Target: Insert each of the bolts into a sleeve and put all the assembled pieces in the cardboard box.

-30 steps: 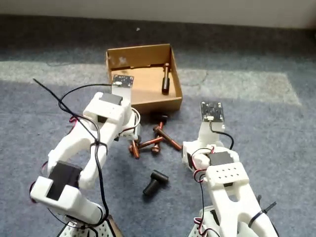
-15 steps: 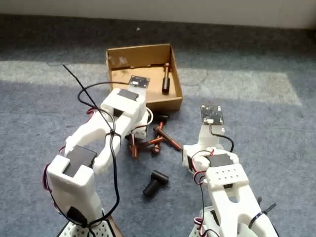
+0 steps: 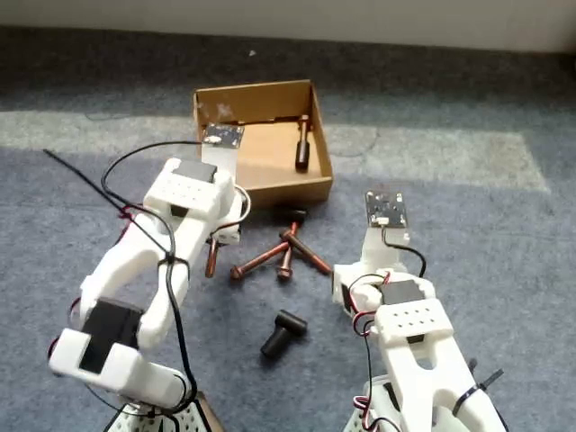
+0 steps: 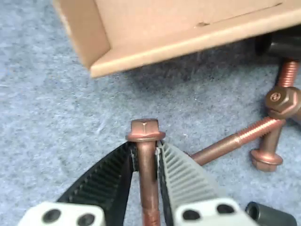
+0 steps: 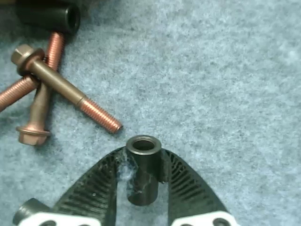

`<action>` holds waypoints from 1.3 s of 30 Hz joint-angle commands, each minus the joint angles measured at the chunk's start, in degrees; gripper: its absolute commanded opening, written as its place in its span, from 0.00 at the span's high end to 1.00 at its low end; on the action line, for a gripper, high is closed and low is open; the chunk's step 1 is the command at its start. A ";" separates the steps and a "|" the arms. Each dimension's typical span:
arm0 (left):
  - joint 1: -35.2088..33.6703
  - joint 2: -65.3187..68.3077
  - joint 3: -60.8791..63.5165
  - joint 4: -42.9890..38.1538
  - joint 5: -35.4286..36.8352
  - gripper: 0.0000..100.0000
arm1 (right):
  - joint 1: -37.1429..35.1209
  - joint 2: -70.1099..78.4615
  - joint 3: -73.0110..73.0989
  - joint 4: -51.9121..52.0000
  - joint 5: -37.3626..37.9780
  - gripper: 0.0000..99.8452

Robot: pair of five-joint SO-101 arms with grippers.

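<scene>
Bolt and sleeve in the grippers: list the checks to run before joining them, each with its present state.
1. Left gripper shut on bolt: ok.
2. Right gripper shut on sleeve: ok.
3. Sleeve's open bore unobstructed: ok.
4. Bolt lined up with that bore: not ok, the grippers are apart.
5. Bolt's threaded end free: cannot tell.
6. Cardboard box has room: ok.
</scene>
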 commanded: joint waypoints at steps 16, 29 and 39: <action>-1.36 -51.12 24.31 -14.33 -7.47 1.00 | -14.29 -13.93 -4.70 -1.19 -0.35 1.00; -0.84 -75.82 33.36 -28.57 -2.46 1.00 | -22.29 -38.73 -4.53 -1.36 -0.35 1.00; -0.75 -88.92 33.71 -32.44 6.59 1.00 | -30.11 -44.79 6.37 -21.58 5.27 1.00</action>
